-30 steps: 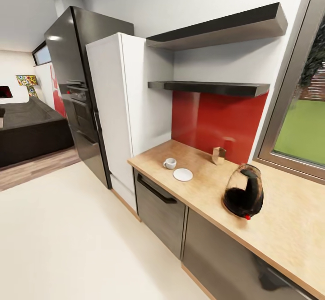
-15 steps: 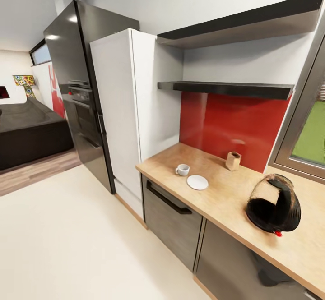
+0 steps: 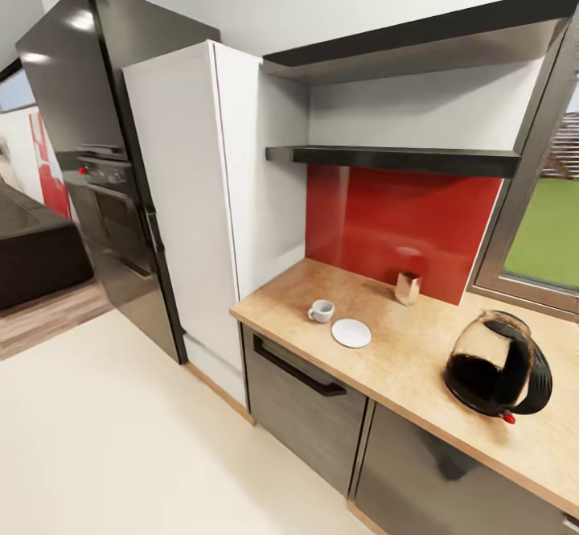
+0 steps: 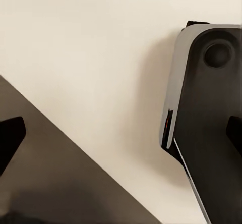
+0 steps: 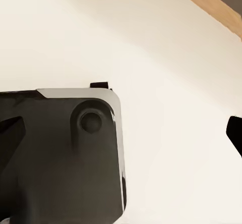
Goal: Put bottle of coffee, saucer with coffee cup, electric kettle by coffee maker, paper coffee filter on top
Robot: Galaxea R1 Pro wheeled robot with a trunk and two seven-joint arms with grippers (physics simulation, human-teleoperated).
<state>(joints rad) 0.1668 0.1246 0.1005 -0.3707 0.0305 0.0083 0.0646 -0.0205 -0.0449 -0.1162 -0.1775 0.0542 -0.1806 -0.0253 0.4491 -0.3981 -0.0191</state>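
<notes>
**Desk:** What sits nearest the camera in the head view?

**Photographer:** The cream floor [image 3: 121,438], then the glossy grey cabinets [image 3: 310,406] under the long light beige wood-grain kitchen countertop [image 3: 402,374]. At the near right of that slab stands the rounded clear glass electric kettle [image 3: 498,374], dark in its lower half, black loop handle turned right, a small red switch at its foot.

**Desk:** And further along?

**Photographer:** The small flat round white saucer [image 3: 351,332] lies bare, with the tiny white coffee cup [image 3: 321,310] just beside it on the counter, not on it. Behind them a small tan container [image 3: 408,287] stands by the red backsplash [image 3: 402,225], beneath two dark wall shelves [image 3: 394,157]. A white tall cabinet [image 3: 185,197] and a black oven tower [image 3: 96,157] close the row.

**Desk:** The grippers?

**Photographer:** Over floor and the robot's base, the left gripper's [image 4: 121,133] dark fingertips [image 4: 9,138] sit at opposite frame edges, spread wide and empty; the right gripper [image 5: 123,128] likewise.
</notes>
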